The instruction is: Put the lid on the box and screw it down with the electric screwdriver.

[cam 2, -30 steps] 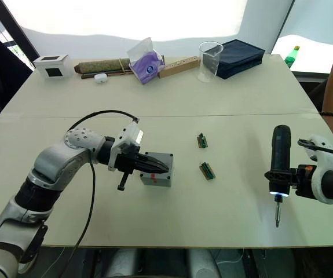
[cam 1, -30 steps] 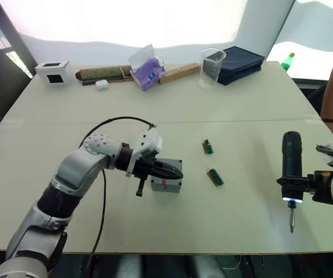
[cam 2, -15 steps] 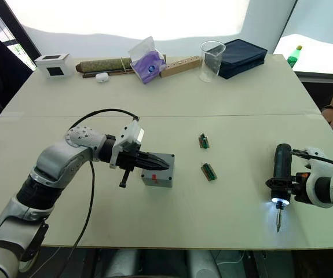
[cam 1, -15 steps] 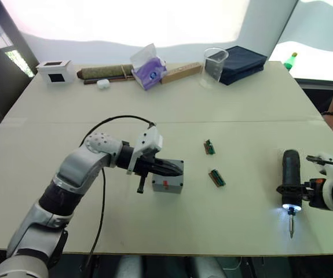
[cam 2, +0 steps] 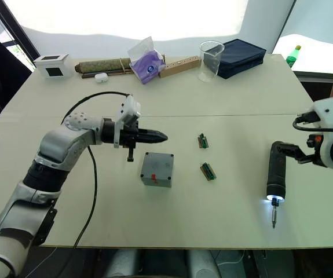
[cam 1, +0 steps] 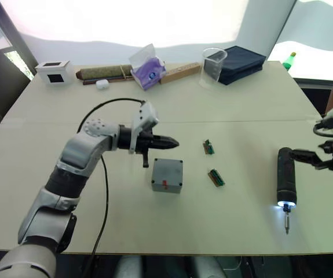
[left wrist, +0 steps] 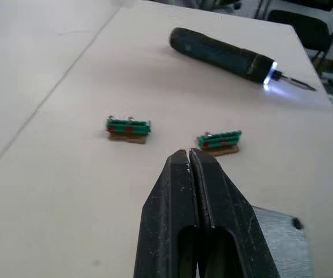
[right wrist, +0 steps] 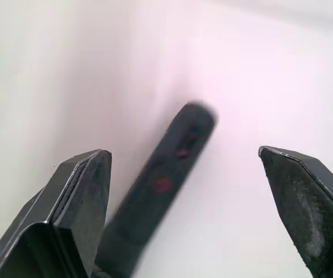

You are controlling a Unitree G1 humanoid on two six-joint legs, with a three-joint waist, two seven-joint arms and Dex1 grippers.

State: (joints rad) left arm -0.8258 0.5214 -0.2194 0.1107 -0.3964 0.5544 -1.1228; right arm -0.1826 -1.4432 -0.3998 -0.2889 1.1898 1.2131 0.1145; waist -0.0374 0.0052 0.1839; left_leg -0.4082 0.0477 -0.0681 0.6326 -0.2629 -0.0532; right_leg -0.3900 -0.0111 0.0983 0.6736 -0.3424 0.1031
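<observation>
Left eye view has the box (cam 1: 167, 175) sitting on the table (cam 1: 235, 110) roughly mid-table, a bit toward the near edge, with the lid (cam 1: 168, 168) already on top of it and the tiny red mark facing the near edge. The left gripper (cam 1: 175, 141) is just on the far side of the box, not touching it, and its two black fingers are pressed together with nothing between them. In the left wrist view those fingers (left wrist: 183, 191) meet tip to tip, with a corner of the grey box below them.

The electric screwdriver (cam 1: 285, 179) is lying flat on the table close to the right edge, bit pointing at the near edge, little light at the tip glowing. The right gripper (cam 2: 296, 155) is up by the tool's far end and spread wide; the right wrist view shows the fingers (right wrist: 76, 200) well apart with the screwdriver lying loose between them, so it's let go.

Two small green connector pieces (cam 1: 215, 176) sit between the box and the screwdriver. Along the far edge: white cube (cam 1: 53, 72), tissue pack (cam 1: 147, 69), clear cup (cam 1: 212, 65), dark blue case (cam 1: 242, 59).
</observation>
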